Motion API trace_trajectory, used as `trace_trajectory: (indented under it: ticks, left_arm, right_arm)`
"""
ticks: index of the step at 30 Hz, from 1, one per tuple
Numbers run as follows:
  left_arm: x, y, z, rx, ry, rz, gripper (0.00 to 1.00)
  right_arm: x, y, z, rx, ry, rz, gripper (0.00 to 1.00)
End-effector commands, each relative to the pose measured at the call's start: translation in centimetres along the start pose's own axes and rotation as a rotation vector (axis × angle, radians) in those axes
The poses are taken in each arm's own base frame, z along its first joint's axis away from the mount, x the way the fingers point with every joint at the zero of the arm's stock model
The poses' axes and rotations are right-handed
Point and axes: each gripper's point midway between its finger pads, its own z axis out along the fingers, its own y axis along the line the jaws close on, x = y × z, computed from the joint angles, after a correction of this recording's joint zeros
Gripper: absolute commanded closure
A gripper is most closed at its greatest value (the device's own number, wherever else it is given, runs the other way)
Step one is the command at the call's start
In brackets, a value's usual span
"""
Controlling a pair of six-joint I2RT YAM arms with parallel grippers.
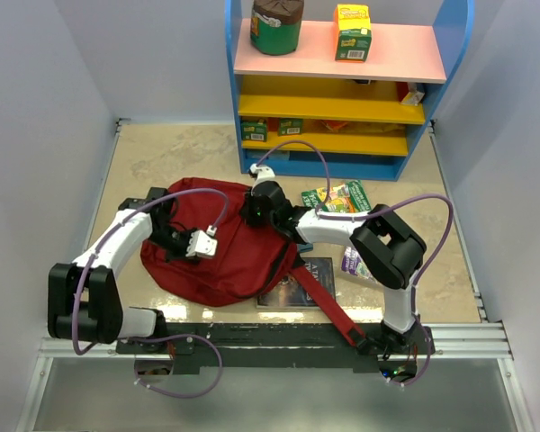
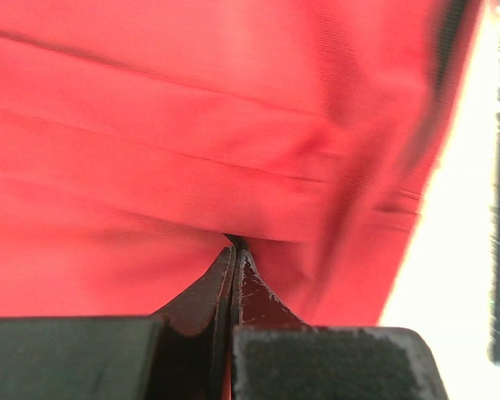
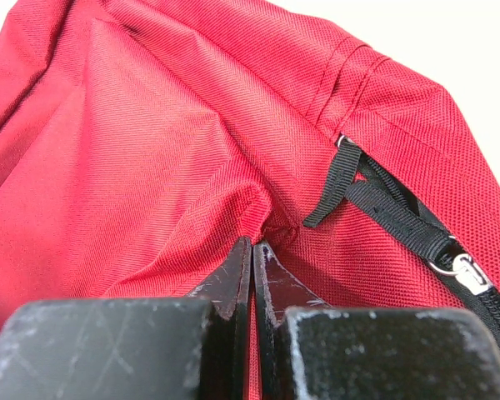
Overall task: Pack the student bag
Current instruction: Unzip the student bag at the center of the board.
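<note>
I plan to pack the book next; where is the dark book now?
In the top view, the dark book lies near the table's front edge, partly under the student bag, right of centre.

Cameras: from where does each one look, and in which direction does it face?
Top external: above and behind the arms, facing down at the table; both arms show, on the student bag.
Left wrist: on the left arm, close to red fabric; shut left gripper shows.
Right wrist: on the right arm, facing the bag's zipper; right gripper pinches a fold.
Shared: all three show the bag.
</note>
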Motion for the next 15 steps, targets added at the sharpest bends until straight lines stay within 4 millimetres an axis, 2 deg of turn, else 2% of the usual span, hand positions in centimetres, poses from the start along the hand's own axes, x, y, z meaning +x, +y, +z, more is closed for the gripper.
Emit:
trace_trajectory:
  ticks: [1,3,4,5,6,7,8,9,10,12,13,15]
  left_arm:
    - [0.4,-5.5,-1.6,0.182,0.045,-0.016,1.0]
    - [0.4,-5.6,-1.8,0.176,0.051,-0.022,1.0]
    - [0.3,-5.5,-1.8,0.172,0.05,-0.026,1.0]
    - [0.1,-4.6,-1.9,0.136,0.046,-0.026,0.99]
    - [-0.3,-3.6,-1.8,0.099,0.023,-0.042,0.82]
    - [-0.8,-1.3,-2.2,0.009,0.009,-0.065,0.79]
    - [-1.1,0.2,-2.4,-0.049,-0.009,-0.074,0.77]
    - [-1.9,1.9,-2.8,-0.119,-0.045,-0.091,0.67]
    - [-2.7,4.8,-3.8,-0.228,-0.076,-0.123,0.66]
    - [-3.7,7.8,-5.0,-0.342,-0.127,-0.159,0.64]
    - [-4.3,10.5,-5.9,-0.447,-0.167,-0.199,0.64]
    - [-3.6,12.9,-6.2,-0.544,-0.171,-0.268,0.65]
  right_arm:
    - [-5.3,-0.8,-0.8,0.065,-0.136,0.002,1.0]
    - [-5.7,-0.5,-0.8,0.065,-0.14,0.004,0.99]
    - [-5.8,-0.5,-0.8,0.069,-0.137,0.006,0.88]
    - [-6.2,-0.4,-1.0,0.069,-0.145,0.006,0.68]
    - [-6.6,0.1,-1.3,0.059,-0.15,0.009,0.6]
    - [-6.6,0.3,-1.6,0.059,-0.147,0.014,0.54]
    - [-6.7,0.5,-1.8,0.059,-0.148,0.014,0.47]
    - [-7.3,0.8,-2.4,0.06,-0.162,0.017,0.44]
    - [-7.1,1.0,-2.8,0.063,-0.154,0.017,0.42]
    - [-7.3,1.2,-3.7,0.061,-0.159,0.018,0.41]
    - [-7.3,1.3,-4.1,0.056,-0.16,0.021,0.41]
    - [-6.7,0.9,-4.8,0.056,-0.154,0.028,0.42]
